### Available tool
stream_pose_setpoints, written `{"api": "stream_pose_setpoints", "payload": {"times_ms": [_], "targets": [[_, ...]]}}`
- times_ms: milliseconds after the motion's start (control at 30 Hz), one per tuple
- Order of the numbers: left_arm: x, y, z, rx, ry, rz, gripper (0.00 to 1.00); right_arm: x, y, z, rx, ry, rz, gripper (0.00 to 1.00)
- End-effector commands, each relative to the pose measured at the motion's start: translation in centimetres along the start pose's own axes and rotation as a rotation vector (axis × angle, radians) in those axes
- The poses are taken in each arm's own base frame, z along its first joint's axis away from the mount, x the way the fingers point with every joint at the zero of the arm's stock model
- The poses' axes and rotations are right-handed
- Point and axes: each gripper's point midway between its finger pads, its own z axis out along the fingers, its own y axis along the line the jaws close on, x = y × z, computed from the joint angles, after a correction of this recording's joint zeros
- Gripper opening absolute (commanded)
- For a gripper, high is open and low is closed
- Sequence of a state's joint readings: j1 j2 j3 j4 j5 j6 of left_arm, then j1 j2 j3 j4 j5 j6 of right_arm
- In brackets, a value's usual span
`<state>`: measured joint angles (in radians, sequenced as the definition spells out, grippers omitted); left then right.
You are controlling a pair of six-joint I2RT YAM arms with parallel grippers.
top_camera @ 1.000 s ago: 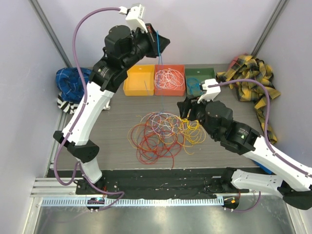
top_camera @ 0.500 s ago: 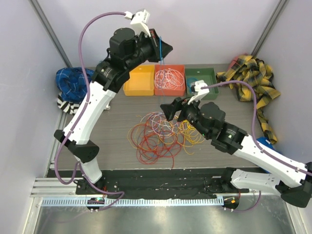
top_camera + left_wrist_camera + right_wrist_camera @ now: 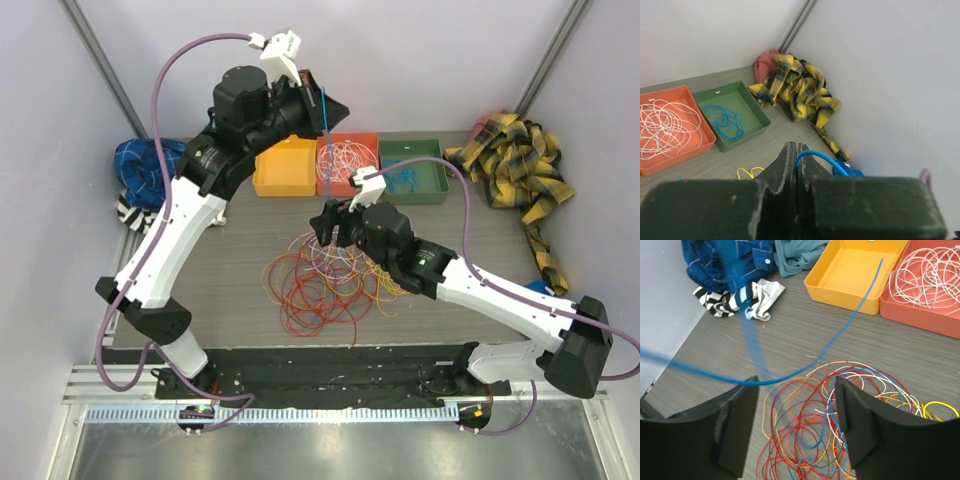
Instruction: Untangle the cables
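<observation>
Above the tangle, my left gripper is clamped on a blue cable held high. My right gripper hovers well above it, fingers spread, holding nothing. Beyond the tangle, white cables lie in the orange tray and blue ones in the green tray; I judge most red, orange and yellow strands remain.
</observation>
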<state>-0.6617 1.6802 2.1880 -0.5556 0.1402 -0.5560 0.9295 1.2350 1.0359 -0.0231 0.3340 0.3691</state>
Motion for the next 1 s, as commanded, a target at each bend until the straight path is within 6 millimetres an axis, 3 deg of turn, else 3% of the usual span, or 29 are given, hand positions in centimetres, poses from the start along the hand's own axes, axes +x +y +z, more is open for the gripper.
{"api": "stream_pose_setpoints", "payload": {"times_ms": [0, 33, 100, 133, 233, 333, 367, 400, 467, 500, 600, 900, 967], "targets": [[-1.7, -2.3, -2.7, 0.068, -0.041, 0.002, 0.00, -3.5, -0.7, 0.9, 0.019, -0.107, 0.051, 0.63], [-1.7, -2.2, -2.9, 0.062, -0.044, 0.005, 0.00, -3.7, -1.0, 0.8, 0.024, -0.115, 0.058, 0.48], [-1.4, -1.8, -3.2, 0.045, -0.045, 0.014, 0.00, -4.2, -1.3, 0.4, 0.032, -0.135, 0.068, 0.33], [-1.6, -1.5, -3.2, 0.033, -0.058, 0.018, 0.00, -4.8, -1.3, 0.0, 0.031, -0.154, 0.074, 0.17], [-1.3, -0.8, -3.2, 0.006, -0.061, 0.023, 0.00, -6.3, -1.4, -1.2, 0.040, -0.182, 0.071, 0.01], [-0.4, -0.1, -2.9, -0.010, -0.042, 0.031, 0.05, -8.0, -1.7, -2.4, 0.059, -0.208, 0.063, 0.01], [-0.4, 0.0, -3.0, -0.010, -0.047, 0.037, 0.13, -9.0, -1.6, -3.1, 0.055, -0.234, 0.070, 0.01], [-0.2, 0.3, -2.9, -0.019, -0.047, 0.038, 0.31, -9.3, -2.0, -3.6, 0.072, -0.235, 0.063, 0.01], [0.7, 1.2, -2.9, -0.035, -0.040, 0.041, 0.26, -10.9, -2.1, -4.8, 0.085, -0.263, 0.053, 0.01], [1.0, 1.5, -2.9, -0.040, -0.038, 0.039, 0.14, -12.1, -1.9, -5.3, 0.083, -0.281, 0.052, 0.01], [1.0, 1.7, -3.1, -0.048, -0.042, 0.028, 0.00, -12.4, -1.3, -5.7, 0.053, -0.248, 0.009, 0.01], [0.5, 1.1, -2.6, -0.036, -0.027, 0.021, 0.00, -7.5, -1.0, -6.0, -0.042, -0.171, 0.039, 0.01], [0.6, 1.3, -2.4, -0.042, -0.025, 0.020, 0.00, -7.5, -1.2, -6.0, -0.035, -0.181, 0.046, 0.01]]}}
